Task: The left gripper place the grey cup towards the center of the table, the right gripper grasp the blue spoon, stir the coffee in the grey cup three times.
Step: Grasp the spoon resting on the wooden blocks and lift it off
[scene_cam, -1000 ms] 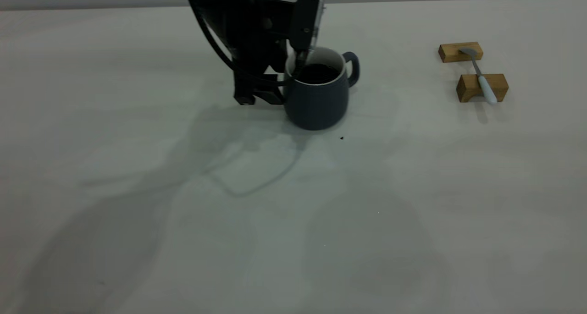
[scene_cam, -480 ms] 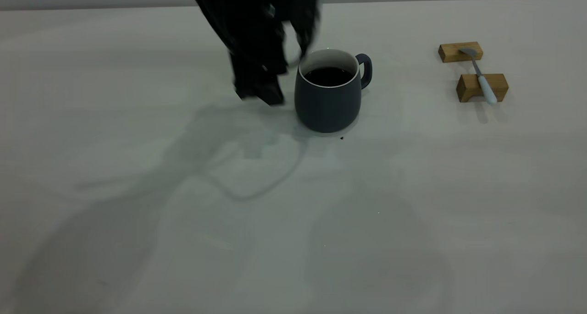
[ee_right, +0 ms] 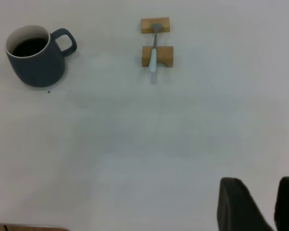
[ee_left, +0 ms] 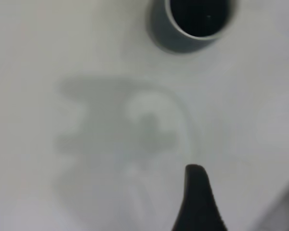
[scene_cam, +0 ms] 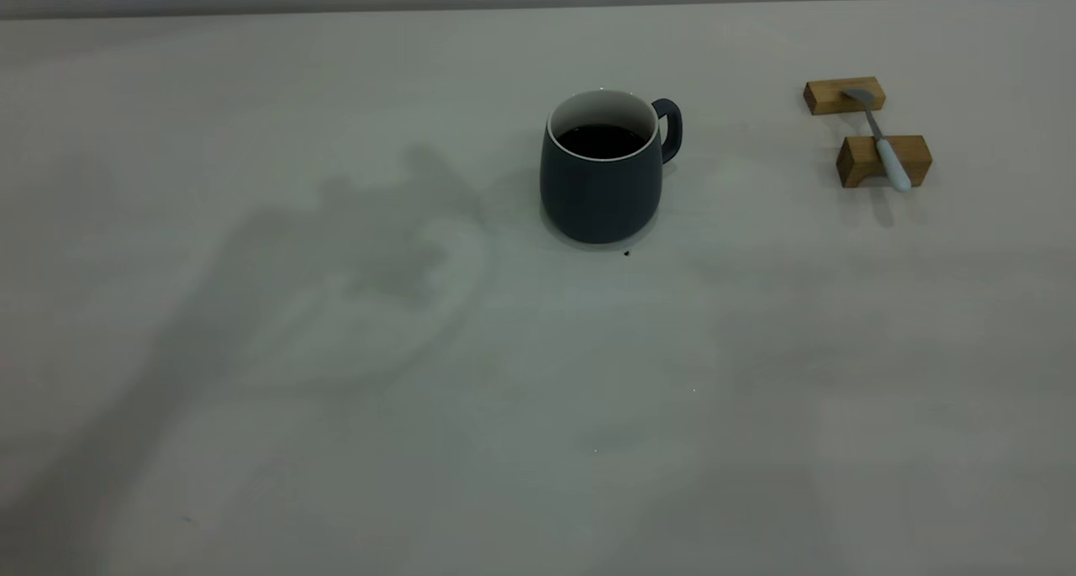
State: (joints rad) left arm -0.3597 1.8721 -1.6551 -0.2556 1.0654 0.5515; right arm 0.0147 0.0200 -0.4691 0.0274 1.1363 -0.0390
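A bare stretch of the pale worktop (scene_cam: 353,441) fills the foreground of the exterior view, crossed only by arm shadows, with neither arm in that view. Farther back, near the middle, the grey cup (scene_cam: 600,168) stands upright and untouched, handle turned toward the right side, the coffee (scene_cam: 600,140) dark below its pale rim and a tiny black speck (scene_cam: 626,253) just in front of its base. Well to the right, the blue spoon (scene_cam: 881,141) lies bridged across two wooden blocks (scene_cam: 883,160), its bowl on the farther block and its pale handle overhanging the nearer one. The left gripper (ee_left: 198,202) hangs above the worktop clear of the cup, showing one dark finger, its jaws wide open. The right gripper (ee_right: 260,204) waits well short of the spoon, jaws slightly spread and empty. The cup placement looks done; the next move would call for the right gripper to travel to the spoon and close on its handle.
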